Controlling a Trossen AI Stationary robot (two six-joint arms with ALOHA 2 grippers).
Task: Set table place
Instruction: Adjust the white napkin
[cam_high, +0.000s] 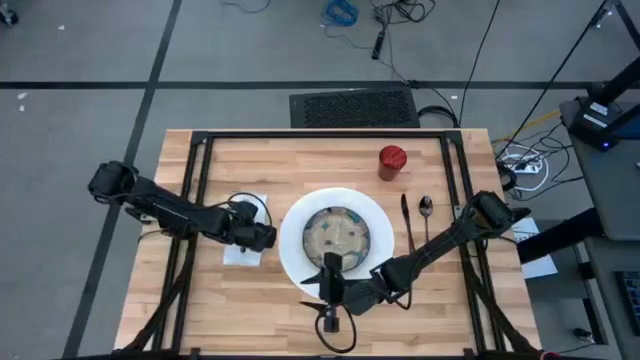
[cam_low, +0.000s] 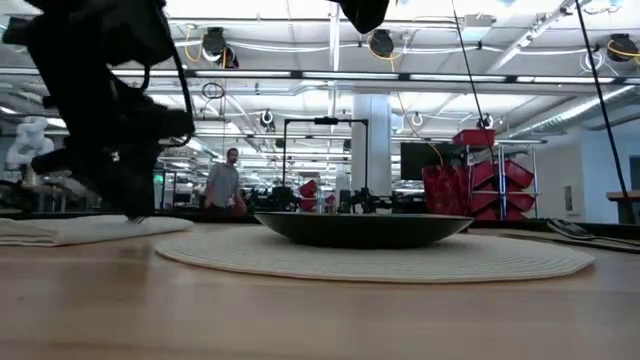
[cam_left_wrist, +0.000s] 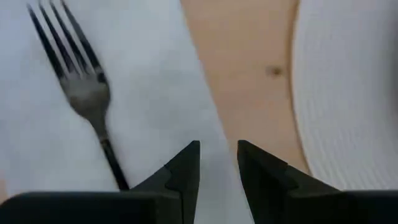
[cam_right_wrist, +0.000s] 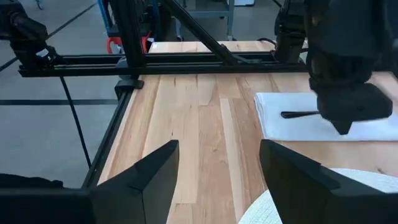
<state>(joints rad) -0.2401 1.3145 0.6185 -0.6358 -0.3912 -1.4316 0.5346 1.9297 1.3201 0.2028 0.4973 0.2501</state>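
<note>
Left gripper (cam_left_wrist: 217, 163) low over napkin (cam_left_wrist: 143, 93), fingers slightly parted, empty; fork (cam_left_wrist: 81, 87) just beside it. Right gripper (cam_right_wrist: 217, 180) wide open, near plate (cam_high: 300, 215) edge.

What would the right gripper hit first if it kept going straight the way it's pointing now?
Probably nothing on the table. The right gripper, open at the plate's near-left edge, points across bare table toward its left edge rail. The napkin and the left gripper lie off to one side, though depth is hard to judge.
</note>
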